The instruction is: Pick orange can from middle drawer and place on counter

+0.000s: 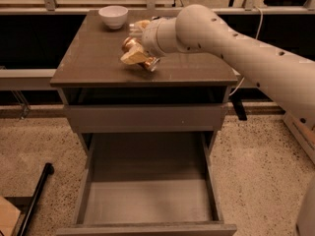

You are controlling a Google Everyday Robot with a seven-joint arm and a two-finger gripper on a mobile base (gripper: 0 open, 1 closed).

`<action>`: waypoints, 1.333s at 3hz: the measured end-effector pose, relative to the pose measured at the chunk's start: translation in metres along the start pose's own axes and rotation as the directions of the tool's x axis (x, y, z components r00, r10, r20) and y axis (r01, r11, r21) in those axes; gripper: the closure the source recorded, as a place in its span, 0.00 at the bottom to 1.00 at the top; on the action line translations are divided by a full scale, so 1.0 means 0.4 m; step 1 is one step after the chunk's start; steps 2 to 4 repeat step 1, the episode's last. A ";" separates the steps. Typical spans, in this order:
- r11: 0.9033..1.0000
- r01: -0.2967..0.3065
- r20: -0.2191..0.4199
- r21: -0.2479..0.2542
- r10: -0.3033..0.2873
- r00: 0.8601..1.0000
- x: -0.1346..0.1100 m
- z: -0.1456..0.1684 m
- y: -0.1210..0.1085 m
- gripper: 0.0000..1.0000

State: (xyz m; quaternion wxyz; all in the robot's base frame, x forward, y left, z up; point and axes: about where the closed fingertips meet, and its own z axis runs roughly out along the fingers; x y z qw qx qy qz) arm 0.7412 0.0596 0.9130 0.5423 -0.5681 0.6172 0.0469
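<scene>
The orange can is tilted at my open gripper, low over the middle of the counter. The fingers are wide open by the can; one cream finger lies across its front. Whether the can touches the counter top I cannot tell. The middle drawer is pulled wide open below, and its flat floor is bare. My white arm reaches in from the right.
A white bowl stands at the counter's back left corner. A shallower drawer sits under the counter top, slightly out. A black pole lies on the speckled floor at the lower left. A rail runs behind the cabinet.
</scene>
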 end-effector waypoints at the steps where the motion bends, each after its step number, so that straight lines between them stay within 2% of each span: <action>1: 1.000 0.000 0.000 -0.001 0.000 1.000 -0.001 0.001 0.001 0.00; 4: 1.000 0.000 0.000 -0.001 0.000 1.000 -0.001 0.001 0.001 0.00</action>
